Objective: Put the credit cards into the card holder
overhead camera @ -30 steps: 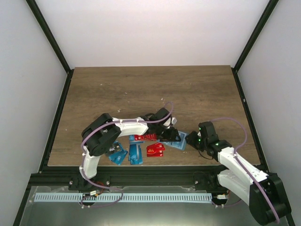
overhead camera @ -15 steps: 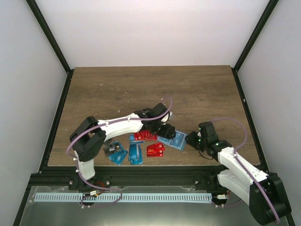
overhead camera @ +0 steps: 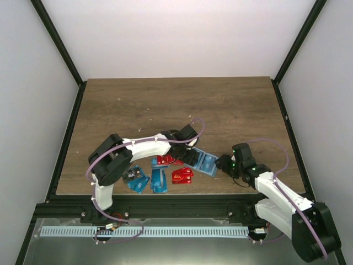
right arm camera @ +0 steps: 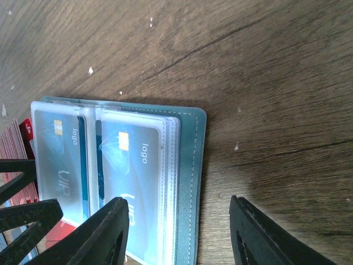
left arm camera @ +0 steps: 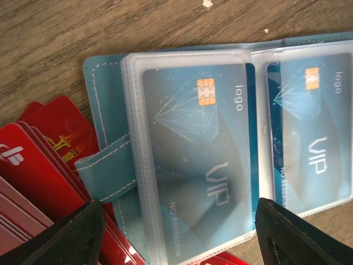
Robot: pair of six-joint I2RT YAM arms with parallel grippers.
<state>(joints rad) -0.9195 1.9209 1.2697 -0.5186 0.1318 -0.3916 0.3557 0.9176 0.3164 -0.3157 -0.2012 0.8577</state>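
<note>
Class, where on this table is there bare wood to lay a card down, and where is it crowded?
Bare: the far half of the table, from the back wall to mid-table, and the strip between the left arm and left edge. Crowded: near centre, where card holder, red cards, blue cards, left gripper and right gripper bunch.

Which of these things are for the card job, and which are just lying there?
For the job:
holder, lying open
sleeved blue cards, already in it
red cards
loose blue cards

Just lying about:
white crumbs on the table
</note>
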